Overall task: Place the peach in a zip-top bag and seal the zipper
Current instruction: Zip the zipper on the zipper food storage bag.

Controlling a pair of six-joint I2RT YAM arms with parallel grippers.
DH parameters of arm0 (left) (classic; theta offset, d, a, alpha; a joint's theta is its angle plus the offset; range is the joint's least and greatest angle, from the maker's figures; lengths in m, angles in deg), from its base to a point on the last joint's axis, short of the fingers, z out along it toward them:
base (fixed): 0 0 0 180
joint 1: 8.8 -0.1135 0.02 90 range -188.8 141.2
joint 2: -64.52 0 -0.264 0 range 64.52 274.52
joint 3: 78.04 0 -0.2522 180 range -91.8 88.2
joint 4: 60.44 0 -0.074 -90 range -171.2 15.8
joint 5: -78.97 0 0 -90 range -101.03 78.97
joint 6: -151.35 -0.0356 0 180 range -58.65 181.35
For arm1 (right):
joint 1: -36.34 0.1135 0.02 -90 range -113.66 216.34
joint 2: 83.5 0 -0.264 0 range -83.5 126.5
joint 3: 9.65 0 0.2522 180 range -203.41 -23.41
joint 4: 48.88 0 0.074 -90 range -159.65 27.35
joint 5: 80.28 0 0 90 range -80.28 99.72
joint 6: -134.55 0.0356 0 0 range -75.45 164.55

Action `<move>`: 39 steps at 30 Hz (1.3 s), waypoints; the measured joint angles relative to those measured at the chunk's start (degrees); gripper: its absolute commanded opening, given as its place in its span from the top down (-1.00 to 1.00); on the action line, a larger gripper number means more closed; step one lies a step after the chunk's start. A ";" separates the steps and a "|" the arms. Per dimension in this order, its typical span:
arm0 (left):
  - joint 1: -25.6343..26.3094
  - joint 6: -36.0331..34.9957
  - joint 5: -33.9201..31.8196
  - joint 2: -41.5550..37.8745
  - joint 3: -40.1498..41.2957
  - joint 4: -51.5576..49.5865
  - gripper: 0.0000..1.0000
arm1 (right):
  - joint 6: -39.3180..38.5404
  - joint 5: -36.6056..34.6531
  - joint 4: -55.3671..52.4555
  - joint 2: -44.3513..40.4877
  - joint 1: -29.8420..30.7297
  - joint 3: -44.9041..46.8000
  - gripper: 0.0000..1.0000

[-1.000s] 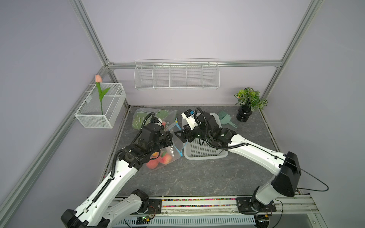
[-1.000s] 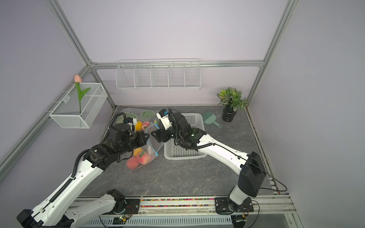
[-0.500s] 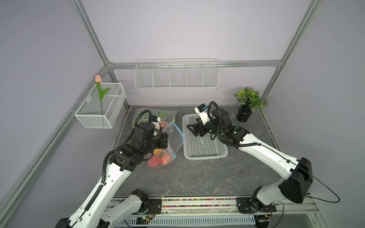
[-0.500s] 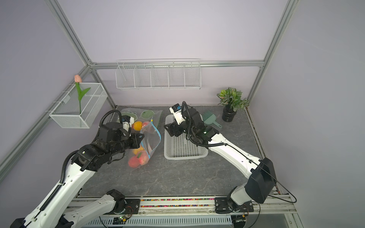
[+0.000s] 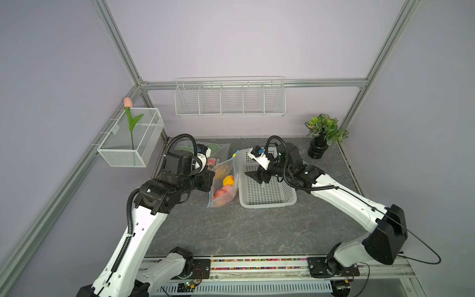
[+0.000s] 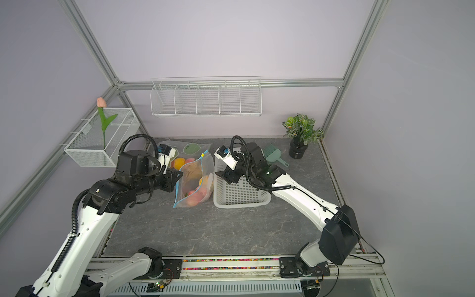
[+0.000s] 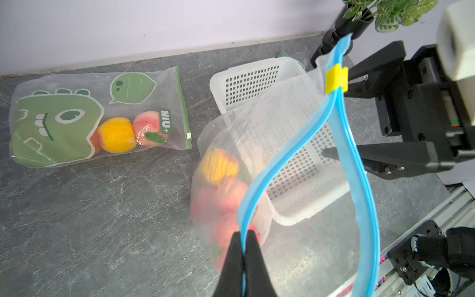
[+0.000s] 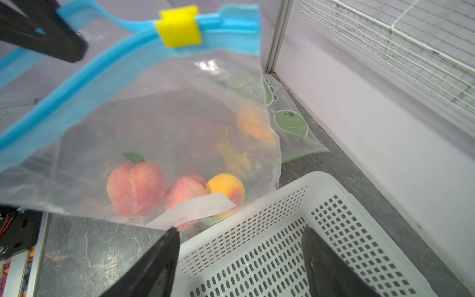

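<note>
A clear zip-top bag (image 5: 224,183) (image 6: 194,180) with a blue zipper hangs upright beside the basket. Its mouth gapes, the two blue strips parted in the left wrist view. The yellow slider (image 7: 336,78) (image 8: 179,27) sits at the far end of the zipper. Pink peaches (image 8: 136,189) (image 5: 221,193) and a yellow one lie at the bag's bottom. My left gripper (image 7: 243,235) (image 5: 209,180) is shut on one blue zipper strip. My right gripper (image 8: 240,231) (image 5: 257,177) hangs open over the basket, just beside the bag and touching nothing.
A white perforated basket (image 5: 267,203) (image 8: 257,205) stands right of the bag. A sealed dinosaur-print bag (image 7: 59,123) (image 6: 192,147) with fruit lies flat behind. A potted plant (image 5: 325,128) and a green scoop (image 6: 273,154) are at the back right.
My right gripper has drawn back from the bag's mouth to above the basket. The left gripper has shifted a little left, still holding the zipper, and the bag now hangs more upright.
</note>
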 measured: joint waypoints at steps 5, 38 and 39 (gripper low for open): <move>-1.16 -3.45 3.50 0.83 -0.92 -1.86 1.00 | -7.28 3.58 -0.09 0.00 -0.57 -0.28 -0.41; -1.29 -4.98 7.04 1.18 -1.16 -2.56 1.00 | -22.53 15.13 -17.18 11.98 -1.64 -24.57 0.14; -1.29 -4.98 7.06 1.18 -1.16 -2.51 1.00 | -22.56 15.28 -17.27 11.98 -1.64 -24.57 0.14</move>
